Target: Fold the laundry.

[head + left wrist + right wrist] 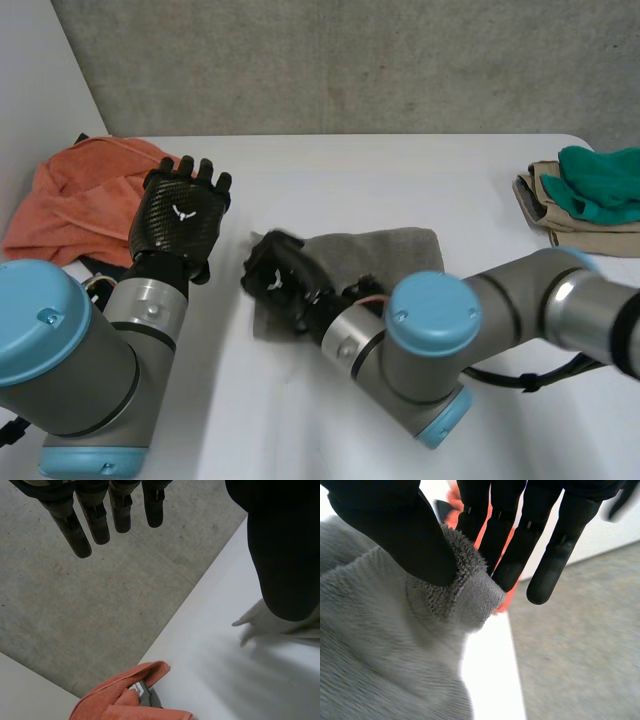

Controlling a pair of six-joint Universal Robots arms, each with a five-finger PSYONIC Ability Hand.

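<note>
Laundry: we see the grey towel (385, 250) mid-way across the table (400, 170).
Right: our right hand (278, 275) pinches its corner, thumb against fingers.
Left: our left hand (180, 218) hangs straight-fingered beside the orange cloth (70, 195).

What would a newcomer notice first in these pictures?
In the middle of the white table, the right hand pinches the edge of the grey towel between thumb and fingers. The left hand hovers open beside a crumpled orange towel at the left; a green cloth tops a folded beige cloth far right.

Fuzzy grey cloth (380, 670), smooth table (330, 185)
</note>
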